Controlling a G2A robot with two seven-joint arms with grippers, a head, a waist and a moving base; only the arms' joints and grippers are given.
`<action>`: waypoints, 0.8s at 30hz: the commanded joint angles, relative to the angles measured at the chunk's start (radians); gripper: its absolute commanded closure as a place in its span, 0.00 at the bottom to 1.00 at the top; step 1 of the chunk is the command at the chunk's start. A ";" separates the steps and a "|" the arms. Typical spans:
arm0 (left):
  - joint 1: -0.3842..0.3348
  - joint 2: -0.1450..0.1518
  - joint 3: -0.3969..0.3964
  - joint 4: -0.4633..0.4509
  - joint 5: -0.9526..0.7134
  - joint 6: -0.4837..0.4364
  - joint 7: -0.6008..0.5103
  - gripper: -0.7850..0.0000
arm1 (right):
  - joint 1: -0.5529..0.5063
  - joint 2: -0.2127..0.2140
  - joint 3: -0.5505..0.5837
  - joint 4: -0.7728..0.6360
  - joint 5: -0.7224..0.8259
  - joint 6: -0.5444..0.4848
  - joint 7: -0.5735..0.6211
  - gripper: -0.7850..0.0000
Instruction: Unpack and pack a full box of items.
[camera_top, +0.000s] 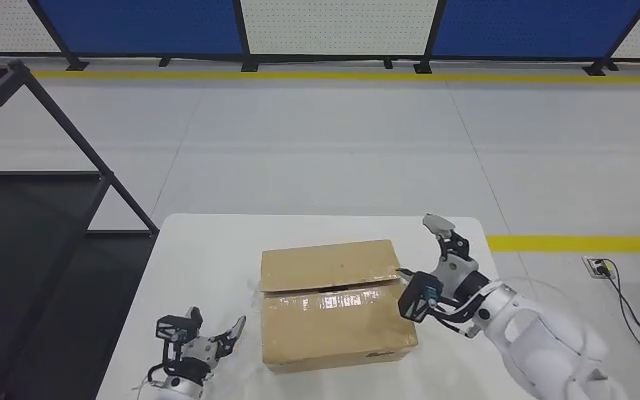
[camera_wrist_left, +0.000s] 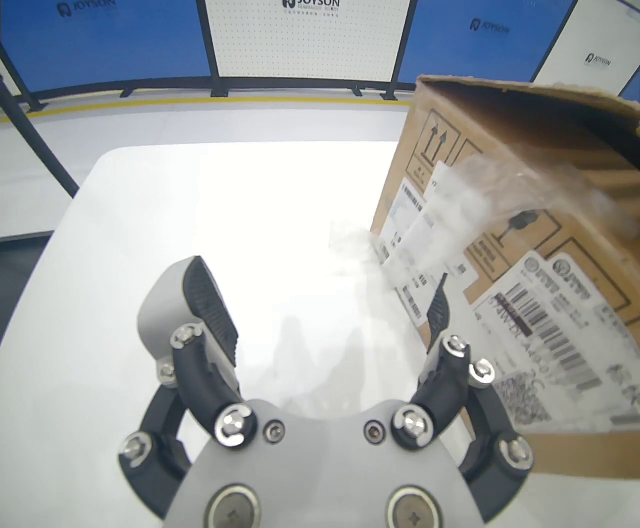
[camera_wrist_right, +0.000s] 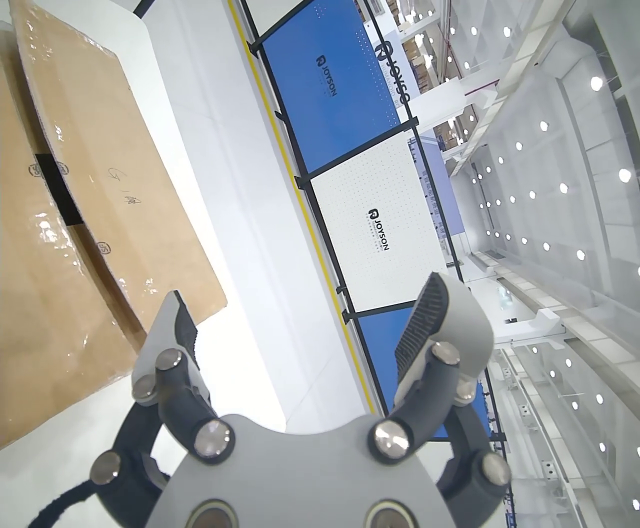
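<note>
A brown cardboard box (camera_top: 333, 305) stands on the white table (camera_top: 200, 270), its top flaps down with a thin gap between them. Torn clear tape hangs off its side (camera_wrist_left: 480, 200), beside white shipping labels. My left gripper (camera_top: 201, 337) is low at the table's front left, open and empty, one finger (camera_wrist_left: 439, 310) close to the box's labelled side (camera_wrist_left: 525, 280). My right gripper (camera_top: 432, 262) hangs open and empty just off the box's right end, tilted toward the room; the box top (camera_wrist_right: 75, 200) lies beside one finger (camera_wrist_right: 180, 320).
Blue and white partition panels (camera_top: 330, 25) stand at the back behind a yellow floor line. A dark metal frame (camera_top: 60, 170) rises left of the table. Bare table surface (camera_wrist_left: 200, 225) lies left of and behind the box.
</note>
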 joint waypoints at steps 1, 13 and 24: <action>0.032 0.007 -0.075 0.066 -0.123 -0.092 0.043 0.00 | 0.010 -0.002 -0.010 0.011 -0.001 -0.002 -0.002 0.00; 0.024 0.046 -0.210 0.228 -0.155 -0.542 0.124 0.00 | 0.018 -0.005 -0.008 0.079 0.009 0.003 -0.069 0.00; 0.034 0.049 -0.212 0.203 -0.097 -0.557 0.156 0.00 | -0.018 0.005 0.031 0.060 -0.030 -0.016 -0.134 0.00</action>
